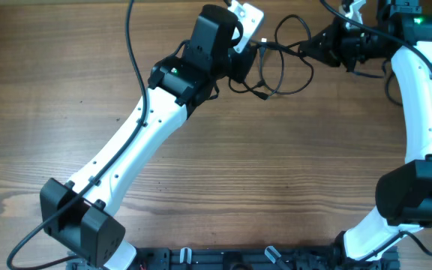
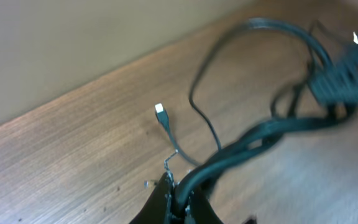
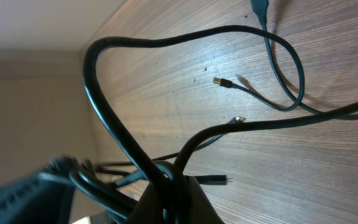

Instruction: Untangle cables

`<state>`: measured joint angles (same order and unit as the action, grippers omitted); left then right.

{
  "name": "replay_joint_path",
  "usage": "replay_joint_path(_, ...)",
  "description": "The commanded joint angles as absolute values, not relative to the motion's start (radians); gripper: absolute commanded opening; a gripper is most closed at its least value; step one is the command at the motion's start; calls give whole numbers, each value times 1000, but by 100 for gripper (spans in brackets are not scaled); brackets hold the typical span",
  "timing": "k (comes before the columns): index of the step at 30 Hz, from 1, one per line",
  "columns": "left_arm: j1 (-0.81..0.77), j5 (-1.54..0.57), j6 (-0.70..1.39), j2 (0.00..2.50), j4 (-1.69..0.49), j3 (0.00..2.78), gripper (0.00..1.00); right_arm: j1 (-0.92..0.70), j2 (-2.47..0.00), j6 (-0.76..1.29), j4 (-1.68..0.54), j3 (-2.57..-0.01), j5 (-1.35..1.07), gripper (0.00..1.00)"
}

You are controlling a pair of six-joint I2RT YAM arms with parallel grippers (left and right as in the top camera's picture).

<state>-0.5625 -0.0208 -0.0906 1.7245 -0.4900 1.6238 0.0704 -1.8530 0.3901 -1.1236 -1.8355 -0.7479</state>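
Table (image 1: 88, 67): brown wood, grain running left to right in overhead view, fills nearly whole view. Few tiny dark specks (image 3: 204, 67) on top, seen from right wrist. Wall (image 2: 73, 37): plain beige, beyond table edge, blurred, in both wrist views. Black rail (image 1: 201, 261) with small clips along table's near edge.

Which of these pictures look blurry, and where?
Overhead: sharp and evenly lit. Left wrist: the cables smear toward the upper right, while the silver-tipped plug stays crisp. Right wrist: the lower-left corner is blurred, but the table grain is sharp.
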Motion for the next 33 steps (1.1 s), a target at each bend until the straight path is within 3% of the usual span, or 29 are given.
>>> replay_joint_path(1,-473,422,116,1689,-422,1634,4,182,-1861,252,-1179,-1840,-466,4)
replay_joint_path(6,-473,579,142,1689,-366,1634,4,176,-1862,213,-1226,-1840,-426,4)
replay_joint_path(11,-462,771,142,1689,-364,1634,4,178,-1862,324,-1255,-1840,-125,5)
replay_joint_path(15,-430,778,143,1689,-405,1634,4,180,-1862,399,-1251,-1840,23,5)
replay_joint_path(18,-413,769,143,1689,-454,1634,4,191,-1862,390,-1243,-1840,-4,5)
replay_joint_path(20,-412,698,139,1689,-468,1634,4,192,-1862,295,-1216,-1840,-123,6)
replay_joint_path(25,-412,94,-41,1689,-488,1634,4,190,-1861,-48,-1166,-1841,-593,55)
replay_joint_path(28,-412,-203,-185,1689,-502,1634,4,190,-1858,-137,-1168,-1850,-711,64)
replay_joint_path(33,-412,-466,-337,1689,-543,1634,4,190,-1832,-166,-1153,-1856,-829,65)
